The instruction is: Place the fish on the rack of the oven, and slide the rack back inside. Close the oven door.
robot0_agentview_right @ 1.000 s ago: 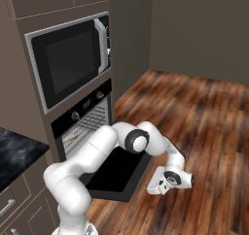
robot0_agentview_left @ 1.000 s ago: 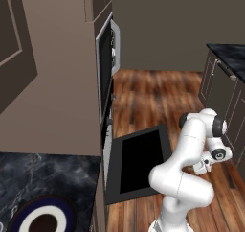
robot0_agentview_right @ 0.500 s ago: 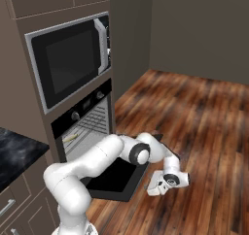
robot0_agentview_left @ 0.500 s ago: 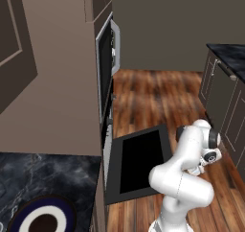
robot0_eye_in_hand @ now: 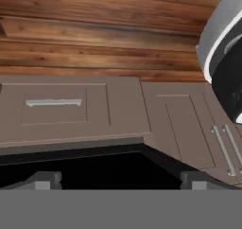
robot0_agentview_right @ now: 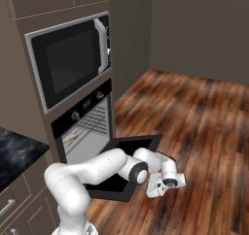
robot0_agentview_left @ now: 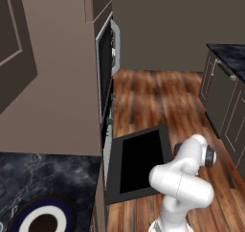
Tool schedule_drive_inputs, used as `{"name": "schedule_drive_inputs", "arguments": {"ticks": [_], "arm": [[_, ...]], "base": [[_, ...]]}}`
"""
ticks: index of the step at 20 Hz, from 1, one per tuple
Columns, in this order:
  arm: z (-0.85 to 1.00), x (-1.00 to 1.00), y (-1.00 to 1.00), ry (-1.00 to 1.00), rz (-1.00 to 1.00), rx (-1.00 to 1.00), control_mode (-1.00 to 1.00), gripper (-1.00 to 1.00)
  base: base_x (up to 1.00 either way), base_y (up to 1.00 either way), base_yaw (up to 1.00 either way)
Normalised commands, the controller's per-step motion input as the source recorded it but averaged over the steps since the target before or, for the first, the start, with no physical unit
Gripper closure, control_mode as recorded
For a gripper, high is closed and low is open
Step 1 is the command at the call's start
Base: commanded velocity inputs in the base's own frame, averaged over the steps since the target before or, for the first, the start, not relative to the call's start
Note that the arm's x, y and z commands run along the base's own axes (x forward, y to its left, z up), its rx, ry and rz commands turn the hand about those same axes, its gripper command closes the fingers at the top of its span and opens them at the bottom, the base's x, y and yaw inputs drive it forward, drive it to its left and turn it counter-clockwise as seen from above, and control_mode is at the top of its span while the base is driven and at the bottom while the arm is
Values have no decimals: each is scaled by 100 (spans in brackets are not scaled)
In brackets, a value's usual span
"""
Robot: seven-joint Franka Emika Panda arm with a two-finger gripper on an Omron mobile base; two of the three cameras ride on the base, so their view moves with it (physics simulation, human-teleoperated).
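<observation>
Dark finger tips are seen spread wide with nothing between them, so the gripper [robot0_agentview_right: 163, 188] is released and empty, held low over the wooden floor [robot0_agentview_right: 204, 127] just beyond the outer edge of the oven door [robot0_agentview_right: 124, 154]. The door is dropped flat, with its black glass facing up. Behind it the oven [robot0_agentview_right: 87, 127] is open, and the rack [robot0_agentview_right: 90, 129] is seen as silver bars inside the cavity. A pale slim shape, judged to be the fish [robot0_agentview_right: 69, 138], is lying on the rack. Placing is judged finished; closing the door appears to be the step in hand. For that, the gripper needs to be brought under the door's outer edge and the door swung up shut.
</observation>
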Motion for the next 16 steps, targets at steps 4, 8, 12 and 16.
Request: {"name": "schedule_drive_inputs", "arguments": {"ticks": [4,8,12,16], "arm": [[-66,53,0,0,8,10,-100,-100],[-66,52,0,0,5,7,-100,-100],[-53,51,0,0,3,10,-100,-100],[-15,20,7,0,2,16,-100,-100]], "base": [[0,0,0],[0,0,0],[0,0,0],[0,0,0]]}}
